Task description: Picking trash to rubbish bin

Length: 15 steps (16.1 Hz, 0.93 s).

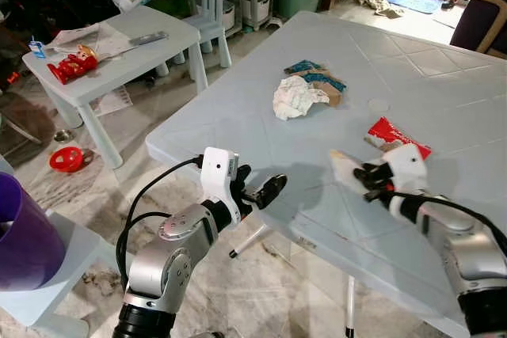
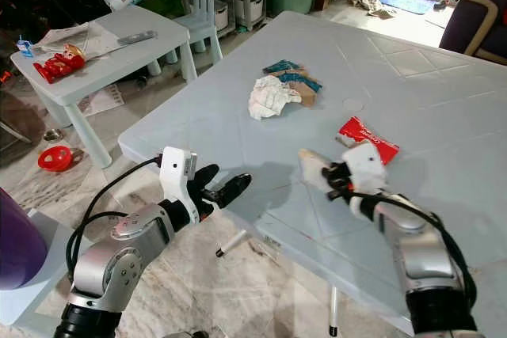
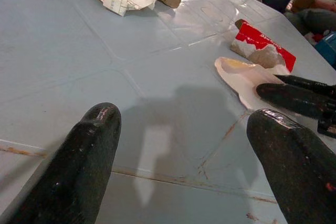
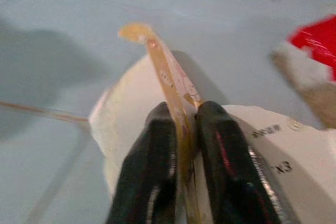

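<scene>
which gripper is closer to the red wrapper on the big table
Right. The right gripper sits just in front of the red wrapper, shut on a pale wrapper. The left gripper hovers open at the table's near edge, well off to the wrapper's left.

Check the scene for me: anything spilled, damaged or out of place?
Nothing spilled. Litter lies loose on the big table: crumpled paper, torn wrappers and a red packet. The right end effector pinches a pale wrapper. A red toy lies on the floor.
</scene>
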Motion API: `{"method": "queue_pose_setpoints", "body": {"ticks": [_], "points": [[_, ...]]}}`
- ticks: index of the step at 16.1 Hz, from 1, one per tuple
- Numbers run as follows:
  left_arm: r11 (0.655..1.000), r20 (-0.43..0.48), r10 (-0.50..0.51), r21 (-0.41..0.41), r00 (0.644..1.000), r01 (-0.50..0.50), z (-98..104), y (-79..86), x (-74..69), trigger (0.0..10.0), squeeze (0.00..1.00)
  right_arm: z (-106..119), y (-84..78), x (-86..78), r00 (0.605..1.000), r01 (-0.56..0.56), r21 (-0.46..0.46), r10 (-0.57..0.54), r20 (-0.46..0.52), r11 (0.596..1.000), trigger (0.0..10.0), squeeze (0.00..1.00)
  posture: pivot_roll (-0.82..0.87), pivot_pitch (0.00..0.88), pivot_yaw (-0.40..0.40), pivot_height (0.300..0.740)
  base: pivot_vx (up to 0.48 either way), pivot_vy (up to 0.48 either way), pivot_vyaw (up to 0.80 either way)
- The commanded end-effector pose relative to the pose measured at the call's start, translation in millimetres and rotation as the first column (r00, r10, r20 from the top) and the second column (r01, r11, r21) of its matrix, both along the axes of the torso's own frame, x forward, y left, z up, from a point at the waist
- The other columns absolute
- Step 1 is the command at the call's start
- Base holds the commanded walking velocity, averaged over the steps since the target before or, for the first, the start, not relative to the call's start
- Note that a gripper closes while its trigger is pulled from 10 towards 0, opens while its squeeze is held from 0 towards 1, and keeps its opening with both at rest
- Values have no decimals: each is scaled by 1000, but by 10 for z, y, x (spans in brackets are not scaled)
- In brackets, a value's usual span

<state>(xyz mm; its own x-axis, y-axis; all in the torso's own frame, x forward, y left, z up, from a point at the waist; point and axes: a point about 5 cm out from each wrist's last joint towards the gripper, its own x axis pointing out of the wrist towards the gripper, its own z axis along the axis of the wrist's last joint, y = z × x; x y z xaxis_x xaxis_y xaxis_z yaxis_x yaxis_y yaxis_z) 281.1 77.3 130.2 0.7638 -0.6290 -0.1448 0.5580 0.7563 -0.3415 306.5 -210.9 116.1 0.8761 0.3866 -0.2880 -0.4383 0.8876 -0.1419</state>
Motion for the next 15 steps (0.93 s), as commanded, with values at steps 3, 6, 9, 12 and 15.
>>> {"method": "queue_pose_setpoints", "body": {"ticks": [3, 6, 9, 12, 15], "points": [[1000, 1, 1, 18, 1000, -1, -12, -12, 10, 10000, 0, 7, 135, -74, 998, -65, 62, 67, -17, 996, 0, 0, -80, 87, -22, 740, 0, 0, 0], [999, 14, 10, 33, 1000, -10, -3, 9, 35, 10000, 0, 102, 249, -46, 996, -79, 102, 75, 39, 992, 0, 0, -72, 82, -21, 740, 0, 0, 0], [999, 31, 22, 45, 999, -24, 5, 21, 50, 10000, 0, 336, 195, 87, 985, 19, 92, -34, 169, 996, 0, 0, -70, 77, -23, 740, 0, 0, 0], [997, 58, 50, 47, 997, -52, 24, 31, 75, 10000, 0, 559, -54, 244, 915, 246, 25, -240, 323, 969, 0, 0, -66, 73, -24, 740, 0, 0, 0], [996, 77, 68, 47, 995, -72, 46, 51, 81, 10000, 0, 687, -287, 346, 829, 415, -21, -369, 421, 909, 0, 0, -59, 72, -23, 740, 0, 0, 0]]}}
